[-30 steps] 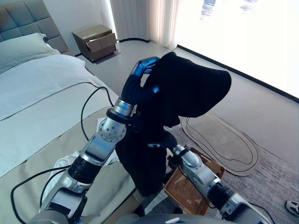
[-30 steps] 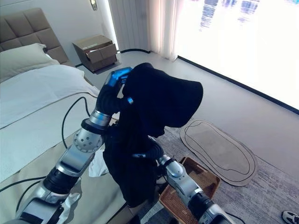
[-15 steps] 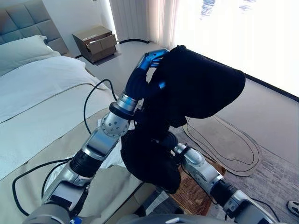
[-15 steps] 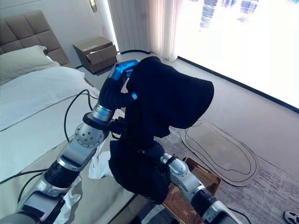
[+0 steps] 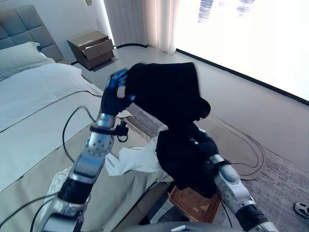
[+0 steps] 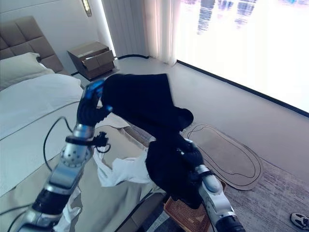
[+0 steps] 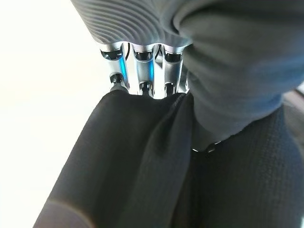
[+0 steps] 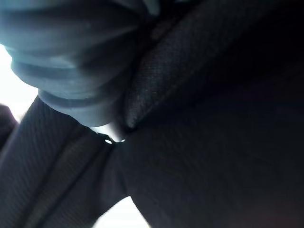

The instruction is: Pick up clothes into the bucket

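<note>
2 hands are engaged with 1 black knitted garment [image 5: 169,92], held in the air over the brown woven basket [image 5: 193,205], which is mostly hidden behind the hanging cloth. The left hand [image 5: 115,89] is curled round the garment's upper edge. The right hand [image 5: 205,144] is buried in the lower folds; its fingers cannot be made out. A white cloth [image 5: 133,159] lies on the bed [image 5: 43,96].

We see a black garment [image 5: 169,92] held up in the air, hanging in folds above a brown woven basket [image 5: 190,205] on the floor, and white clothes [image 5: 133,159] lying on the bed edge.
</note>
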`<state>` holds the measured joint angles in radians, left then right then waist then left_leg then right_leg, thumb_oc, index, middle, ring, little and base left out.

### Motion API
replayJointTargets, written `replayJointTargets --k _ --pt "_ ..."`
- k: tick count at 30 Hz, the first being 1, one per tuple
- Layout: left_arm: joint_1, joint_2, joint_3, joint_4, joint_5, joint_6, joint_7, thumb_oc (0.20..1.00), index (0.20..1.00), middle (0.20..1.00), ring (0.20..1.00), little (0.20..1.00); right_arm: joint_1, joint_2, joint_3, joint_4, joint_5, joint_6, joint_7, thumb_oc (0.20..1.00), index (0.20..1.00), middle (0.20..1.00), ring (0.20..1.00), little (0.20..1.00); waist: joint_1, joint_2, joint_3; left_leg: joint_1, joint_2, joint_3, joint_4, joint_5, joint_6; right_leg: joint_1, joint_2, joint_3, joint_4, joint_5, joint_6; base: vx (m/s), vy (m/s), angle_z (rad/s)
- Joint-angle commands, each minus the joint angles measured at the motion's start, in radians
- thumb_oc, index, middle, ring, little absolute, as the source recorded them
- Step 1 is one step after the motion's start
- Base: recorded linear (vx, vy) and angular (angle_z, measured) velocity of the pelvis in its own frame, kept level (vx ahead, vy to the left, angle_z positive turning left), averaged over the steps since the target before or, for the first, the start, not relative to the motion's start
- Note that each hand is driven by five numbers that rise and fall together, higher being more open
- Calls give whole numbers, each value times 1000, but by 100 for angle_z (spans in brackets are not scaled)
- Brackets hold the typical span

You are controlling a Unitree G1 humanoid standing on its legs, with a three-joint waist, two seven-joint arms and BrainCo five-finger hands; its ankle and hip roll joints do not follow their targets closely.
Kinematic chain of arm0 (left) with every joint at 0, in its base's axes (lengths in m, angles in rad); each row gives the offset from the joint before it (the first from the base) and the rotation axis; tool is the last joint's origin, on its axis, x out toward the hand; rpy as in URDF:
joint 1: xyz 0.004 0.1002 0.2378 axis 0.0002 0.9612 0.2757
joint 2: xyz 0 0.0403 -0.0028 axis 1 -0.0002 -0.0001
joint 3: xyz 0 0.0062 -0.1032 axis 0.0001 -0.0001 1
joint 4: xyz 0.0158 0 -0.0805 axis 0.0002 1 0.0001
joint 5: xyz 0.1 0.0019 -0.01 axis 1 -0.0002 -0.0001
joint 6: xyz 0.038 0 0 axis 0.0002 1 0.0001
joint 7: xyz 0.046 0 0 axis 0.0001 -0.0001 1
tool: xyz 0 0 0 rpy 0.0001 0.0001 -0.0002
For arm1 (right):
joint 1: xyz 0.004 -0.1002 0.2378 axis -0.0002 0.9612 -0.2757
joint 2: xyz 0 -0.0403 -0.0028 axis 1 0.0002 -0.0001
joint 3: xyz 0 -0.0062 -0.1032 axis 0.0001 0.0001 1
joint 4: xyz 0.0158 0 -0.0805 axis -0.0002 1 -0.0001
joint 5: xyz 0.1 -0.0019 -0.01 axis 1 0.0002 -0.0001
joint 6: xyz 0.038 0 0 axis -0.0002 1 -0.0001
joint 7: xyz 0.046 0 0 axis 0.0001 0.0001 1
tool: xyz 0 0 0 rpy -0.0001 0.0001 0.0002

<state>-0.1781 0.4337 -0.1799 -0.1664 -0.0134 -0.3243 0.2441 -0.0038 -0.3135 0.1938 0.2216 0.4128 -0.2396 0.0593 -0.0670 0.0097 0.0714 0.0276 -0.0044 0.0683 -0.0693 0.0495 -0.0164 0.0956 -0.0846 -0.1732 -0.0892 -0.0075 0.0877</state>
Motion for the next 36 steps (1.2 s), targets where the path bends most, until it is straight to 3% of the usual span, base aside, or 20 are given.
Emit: replayJointTargets --k 1,2,3,4,8,15,26,30,36 --pt "-23 15 202 61 -45 -90 95 200 200 200 200 200 33 -16 -161 -50 70 -105 -96 200 200 200 200 200 5 -61 -49 -1 82 -3 41 -73 -37 -48 -134 -34 15 96 104 10 0 -4" --pt "-22 15 202 61 -45 -90 95 200 200 200 200 200 33 -16 -161 -50 70 -104 -96 200 200 200 200 200 6 -61 -49 -1 82 -3 41 -73 -37 -49 -134 -34 15 96 104 5 1 -3" --pt "3 9 207 85 -52 -91 85 416 416 416 416 416 31 -14 -176 -60 69 -110 -99 200 200 200 200 200 6 -62 -47 -1 82 -3 42 -73 -36 -49 -134 -32 15 96 103 0 0 0" --pt "39 -2 207 142 -72 -90 67 1000 1000 1000 1000 1000 34 -18 -197 -76 57 -117 -107 200 200 200 200 200 7 -64 -43 -3 82 -2 44 -73 -35 -51 -133 -30 17 95 101 0 0 0" --pt "103 -24 190 247 -115 -69 9 1000 1000 1000 1000 1000 30 -13 -227 -100 49 -126 -115 200 200 200 200 200 13 -65 -38 -10 81 -6 48 -71 -33 -55 -132 -28 18 95 99 0 0 0" --pt "175 -64 188 388 -154 -46 -5 1000 1000 1000 1000 1000 38 7 -259 -155 114 -147 -98 200 200 200 200 200 19 -69 -31 -17 81 -7 52 -70 -31 -59 -132 -31 21 96 99 0 0 0" --pt "220 -74 187 412 -151 -37 -26 1000 1000 1000 1000 1000 31 1 -279 -261 96 -159 -96 200 200 200 200 200 23 -71 -25 -20 78 -8 56 -72 -29 -60 -132 -33 22 96 100 0 0 0" --pt "220 -79 155 440 -136 -30 -39 1000 1000 1000 1000 1000 -38 -34 -251 -362 87 -163 -74 200 200 200 200 200 30 -75 -25 -20 78 -8 57 -72 -27 -60 -134 -31 23 97 100 0 0 0" --pt "240 -103 52 503 -198 -16 -115 1000 1000 1000 1000 1000 -309 -129 -129 -436 1 -136 -81 200 200 200 200 200 60 -87 -29 -22 76 -12 61 -73 -25 -59 -134 -32 24 97 99 0 0 0"
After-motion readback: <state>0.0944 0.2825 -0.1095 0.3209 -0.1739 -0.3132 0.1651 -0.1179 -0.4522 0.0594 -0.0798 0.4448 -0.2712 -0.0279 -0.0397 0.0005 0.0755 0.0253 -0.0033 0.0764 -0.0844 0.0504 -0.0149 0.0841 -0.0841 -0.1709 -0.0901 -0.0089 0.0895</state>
